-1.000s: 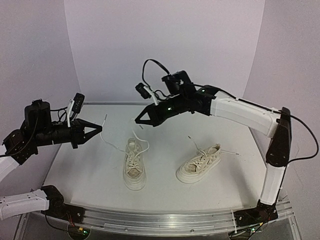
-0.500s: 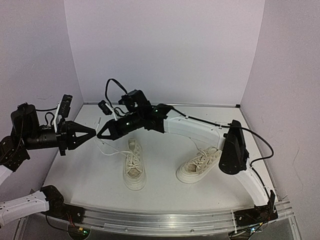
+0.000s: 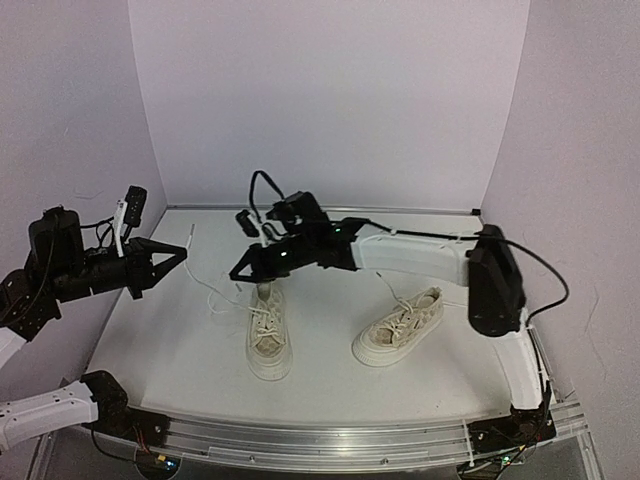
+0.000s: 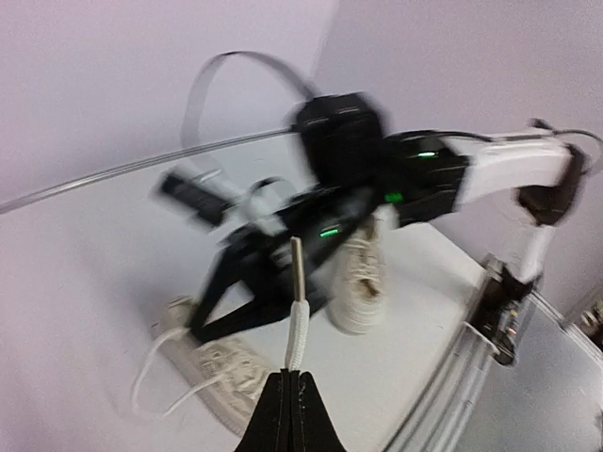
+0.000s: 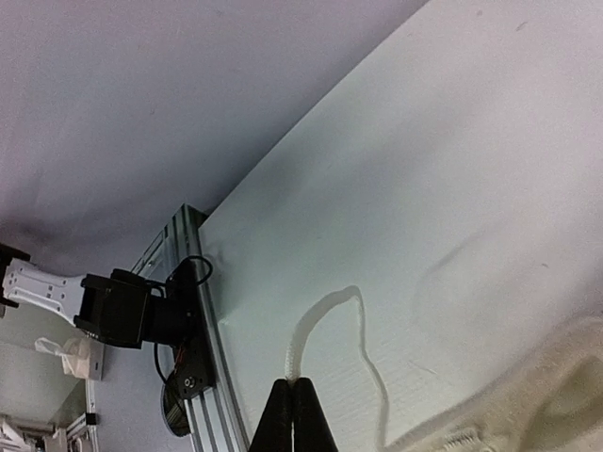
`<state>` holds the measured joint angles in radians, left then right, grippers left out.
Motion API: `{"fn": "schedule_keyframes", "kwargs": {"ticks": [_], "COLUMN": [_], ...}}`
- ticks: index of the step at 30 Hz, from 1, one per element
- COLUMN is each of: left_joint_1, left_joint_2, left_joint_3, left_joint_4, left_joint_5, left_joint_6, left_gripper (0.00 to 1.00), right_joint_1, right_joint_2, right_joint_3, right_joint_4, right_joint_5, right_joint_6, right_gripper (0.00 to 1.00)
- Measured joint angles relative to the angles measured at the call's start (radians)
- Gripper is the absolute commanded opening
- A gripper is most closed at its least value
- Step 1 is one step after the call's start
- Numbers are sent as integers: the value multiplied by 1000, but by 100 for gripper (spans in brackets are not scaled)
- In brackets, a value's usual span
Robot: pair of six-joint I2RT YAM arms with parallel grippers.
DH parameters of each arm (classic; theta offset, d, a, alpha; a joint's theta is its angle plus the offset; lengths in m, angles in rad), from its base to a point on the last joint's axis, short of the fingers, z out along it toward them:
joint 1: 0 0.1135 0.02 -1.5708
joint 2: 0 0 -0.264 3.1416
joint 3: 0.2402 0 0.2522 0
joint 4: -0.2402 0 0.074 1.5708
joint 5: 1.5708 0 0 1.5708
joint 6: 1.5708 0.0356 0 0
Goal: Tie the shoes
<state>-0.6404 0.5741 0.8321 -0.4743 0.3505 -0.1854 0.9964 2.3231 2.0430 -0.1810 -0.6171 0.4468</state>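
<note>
Two cream shoes lie on the white table, the left shoe (image 3: 268, 332) with its toe toward me and the right shoe (image 3: 400, 328) angled beside it. My left gripper (image 3: 182, 254) hangs left of the left shoe, shut on one of its white laces (image 4: 297, 325); the lace's stiff tip pokes out past the fingertips (image 4: 290, 377). My right gripper (image 3: 236, 274) hovers at the left shoe's far end, shut on the other lace (image 5: 325, 315). That lace loops down over the table to the shoe (image 5: 551, 395). A slack lace loop (image 3: 213, 301) rests on the table between the grippers.
The right arm (image 3: 400, 252) reaches across the table above both shoes. White walls close in the left, back and right. A metal rail (image 3: 330, 440) with the arm bases runs along the near edge; the left arm's base (image 5: 141, 311) shows in the right wrist view.
My right gripper swept left with its lace toward the left gripper, then drew back a little over the left shoe's far end. The left gripper pulled slightly back to the left.
</note>
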Motion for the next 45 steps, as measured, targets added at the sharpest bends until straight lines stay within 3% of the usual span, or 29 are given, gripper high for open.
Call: {"fn": "schedule_keyframes", "kwargs": {"ticks": [4, 10, 18, 30, 33, 38, 45], "left_joint_1": [1, 3, 6, 36, 66, 93, 88], "left_joint_2": [78, 172, 127, 167, 246, 510, 625], "left_joint_3": [39, 63, 63, 10, -19, -118, -211], "left_joint_4": [-69, -148, -264, -269, -197, -18, 107], "left_joint_5": [-295, -609, -847, -875, -811, -623, -461], "left_joint_6": [-66, -162, -254, -285, -283, -288, -288], "left_gripper": [0, 0, 0, 0, 0, 0, 0], "right_joint_1": [-116, -295, -312, -370, -377, -379, -379], "right_joint_2": [-334, -763, -1017, -1158, -1151, -1055, -962], "right_joint_3": [-352, -688, -1013, -1160, -1165, -1227, -1273], "right_joint_4": [35, 126, 60, -64, -38, 92, 165], "right_joint_5": [104, 281, 460, 648, 598, 453, 335], "right_joint_6": [0, 4, 12, 21, 24, 51, 77], "right_gripper": [0, 0, 0, 0, 0, 0, 0]}}
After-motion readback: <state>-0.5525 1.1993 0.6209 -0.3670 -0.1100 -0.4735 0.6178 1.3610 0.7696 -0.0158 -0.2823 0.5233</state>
